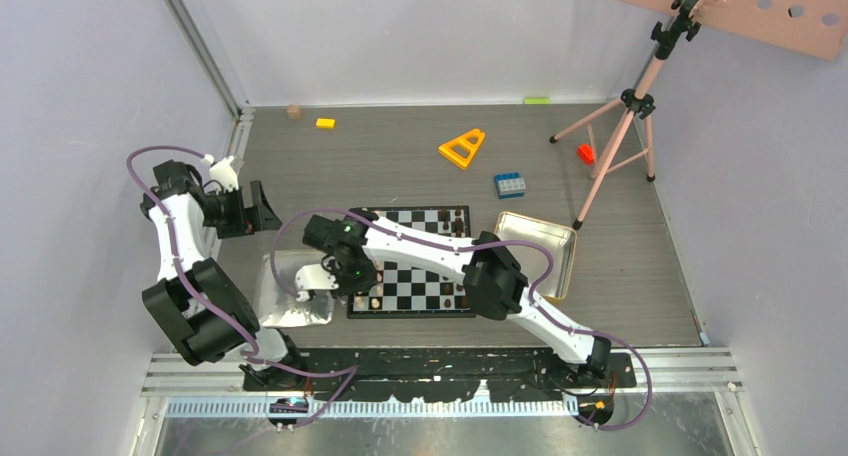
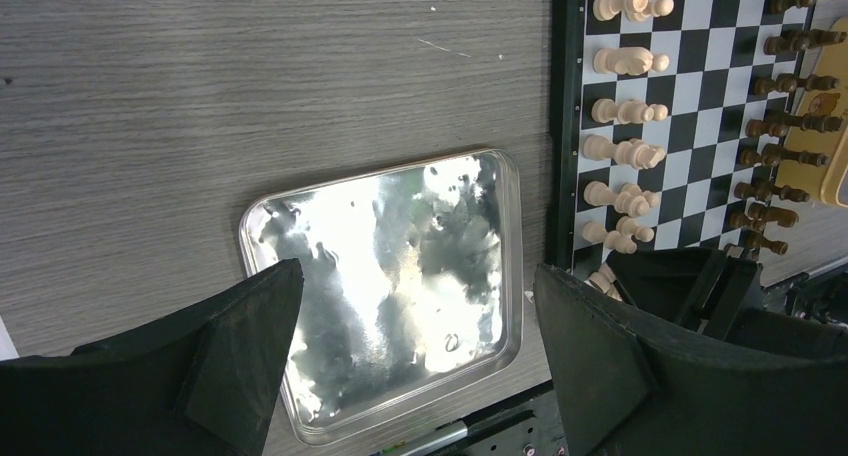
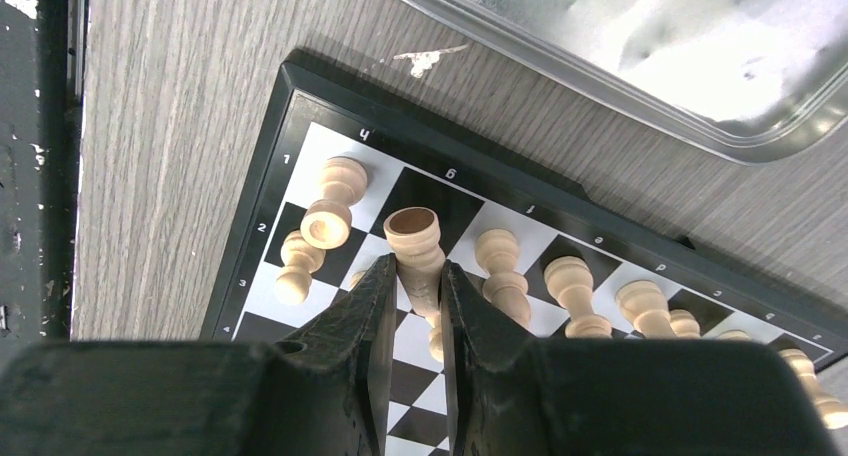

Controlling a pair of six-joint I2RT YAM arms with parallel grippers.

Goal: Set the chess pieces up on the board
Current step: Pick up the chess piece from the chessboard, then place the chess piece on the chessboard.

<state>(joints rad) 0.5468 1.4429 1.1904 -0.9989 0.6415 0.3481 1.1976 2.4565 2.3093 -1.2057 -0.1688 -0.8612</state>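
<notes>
Jaws of the left gripper [image 2: 415, 294] stand wide with nothing between them, raised off the grey desk [image 2: 250, 76] near the silver tray [image 2: 330, 236]. Just right of the tray lies the board [image 2: 700, 126], black-and-white checks in a thin black border. Light tan pieces [image 2: 625, 106] line its tray-side edge and dark brown pieces [image 2: 790, 86] line the opposite one. On the right gripper [image 3: 415, 271] the jaws are narrow, clamped on one tan piece [image 3: 412, 231] (dark-centred round end facing the camera) over the board's corner squares.
</notes>
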